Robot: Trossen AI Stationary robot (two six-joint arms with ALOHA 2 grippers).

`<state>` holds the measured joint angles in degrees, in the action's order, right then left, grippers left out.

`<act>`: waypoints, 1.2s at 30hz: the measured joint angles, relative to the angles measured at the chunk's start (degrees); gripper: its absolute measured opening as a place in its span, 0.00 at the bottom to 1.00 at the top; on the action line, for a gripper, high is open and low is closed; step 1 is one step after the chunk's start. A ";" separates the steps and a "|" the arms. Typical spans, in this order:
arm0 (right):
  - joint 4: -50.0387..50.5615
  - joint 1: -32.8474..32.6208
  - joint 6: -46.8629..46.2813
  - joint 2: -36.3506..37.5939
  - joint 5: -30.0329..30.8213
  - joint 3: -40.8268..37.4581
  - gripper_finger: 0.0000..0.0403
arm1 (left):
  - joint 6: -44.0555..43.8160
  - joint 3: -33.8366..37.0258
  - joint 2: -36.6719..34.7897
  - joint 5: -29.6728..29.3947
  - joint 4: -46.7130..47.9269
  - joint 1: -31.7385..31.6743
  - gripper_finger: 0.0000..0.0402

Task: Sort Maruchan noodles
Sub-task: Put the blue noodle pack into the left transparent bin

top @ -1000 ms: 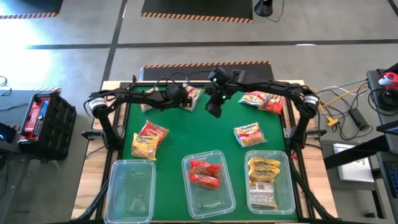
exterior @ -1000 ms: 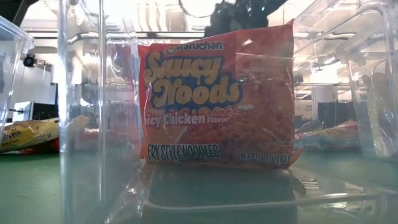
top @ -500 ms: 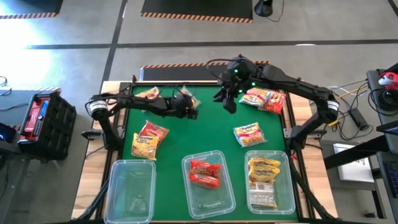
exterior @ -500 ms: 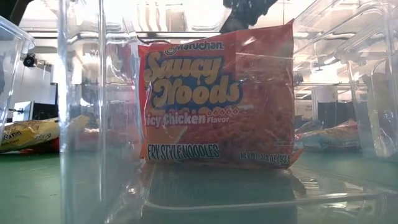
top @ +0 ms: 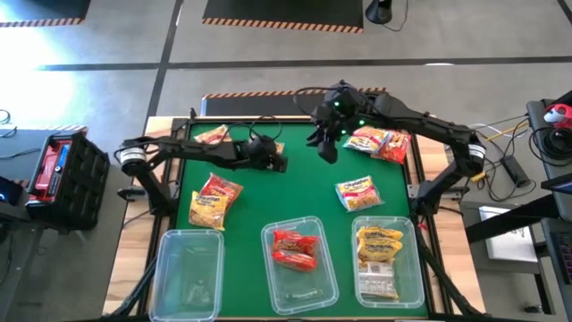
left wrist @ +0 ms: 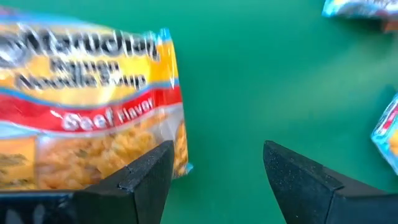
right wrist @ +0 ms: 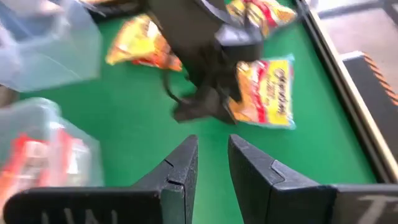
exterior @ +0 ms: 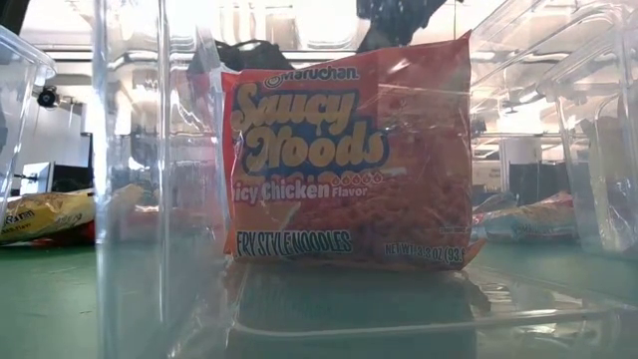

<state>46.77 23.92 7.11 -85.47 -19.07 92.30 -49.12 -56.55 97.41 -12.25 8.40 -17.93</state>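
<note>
From above, we see the left end effector (top: 276, 163) over the far middle of the green counter (top: 295, 192), fingers apart and holding nothing. A yellow packet (top: 214, 199) lies just nearer the bins, on the left; another sits at the far edge by the left arm (top: 211, 135). The right end effector (top: 327, 148) hangs over the far middle, its fingers only narrowly apart and empty; a red-and-yellow heap (top: 379, 143) lies close on its right, and a single yellow packet (top: 357, 192) sits nearer the bins. The middle bin (top: 299, 259) holds a red packet, the right bin (top: 386, 259) yellow ones; the left bin (top: 189, 273) looks empty.

At counter height, a Saucy Noods packet (exterior: 349, 160) stands upright inside a clear bin and hides most of what lies beyond.

Through the left wrist, a Beef Flavor packet (left wrist: 87, 118) lies flat just beside one open finger (left wrist: 146, 180), its long axis across the gap; we judge a sideways shift would centre it.

Through the right wrist, the fingers (right wrist: 180, 174) stand close together with bare green between, the left arm and a yellow packet (right wrist: 264, 93) beyond.
</note>
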 joint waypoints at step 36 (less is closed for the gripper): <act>-12.10 5.36 -3.07 -0.26 -5.04 -25.25 0.18 | -20.04 -5.28 7.13 -7.46 -5.84 5.40 0.58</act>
<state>34.66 29.29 4.04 -85.73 -24.11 67.06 -69.15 -61.83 104.54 -19.71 2.56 -12.53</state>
